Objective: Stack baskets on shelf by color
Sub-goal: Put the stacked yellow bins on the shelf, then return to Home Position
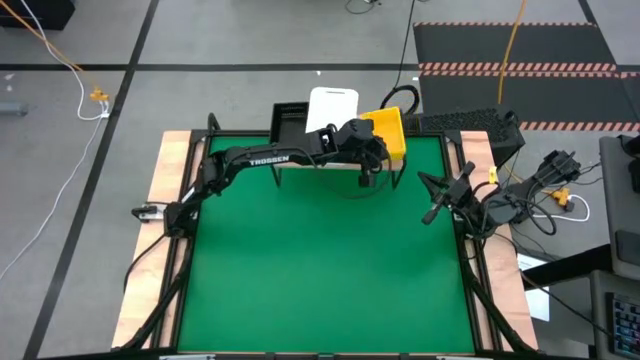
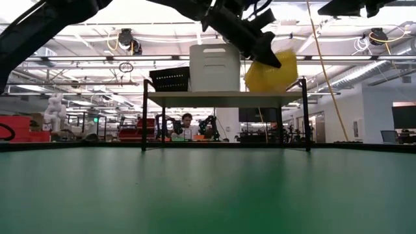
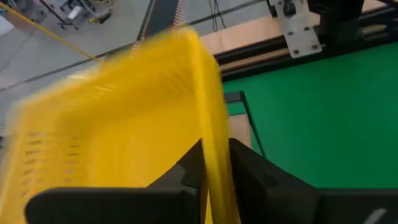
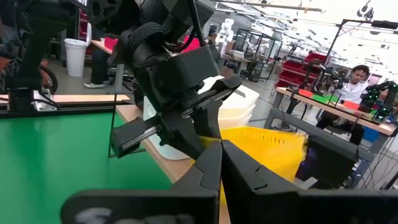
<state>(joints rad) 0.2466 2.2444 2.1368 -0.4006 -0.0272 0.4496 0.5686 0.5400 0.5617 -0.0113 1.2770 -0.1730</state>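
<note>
High view: I see my left gripper (image 1: 372,150) reached out over the shelf (image 1: 340,163) at the far edge of the green table (image 1: 320,260), sitting at the shelf's right end beside the yellow basket (image 1: 387,133). The white baskets (image 1: 331,108) stand in the middle of the shelf and the black basket (image 1: 290,121) at its left end. My right gripper (image 1: 432,213) waits near the table's right edge, well apart from the shelf.

From the low view I read the shelf as a board on thin black legs, with the black basket (image 2: 170,79) low on it, the white baskets (image 2: 214,67) stacked taller just beside, and the yellow basket (image 2: 272,71) tilted at the right end, blurred, its lower part at the board's level. I cannot tell whether it rests on the board. The left gripper (image 2: 263,52) comes down onto its upper rim.

In the left wrist view the yellow basket's (image 3: 118,124) mesh wall runs between my two fingers (image 3: 249,174), so I take the left tool as grasping the rim, though how tightly I cannot tell.

The right wrist view shows my right fingers (image 4: 214,165) pressed together, clenched on nothing, with a person seated (image 4: 357,74) in the room beyond.
</note>
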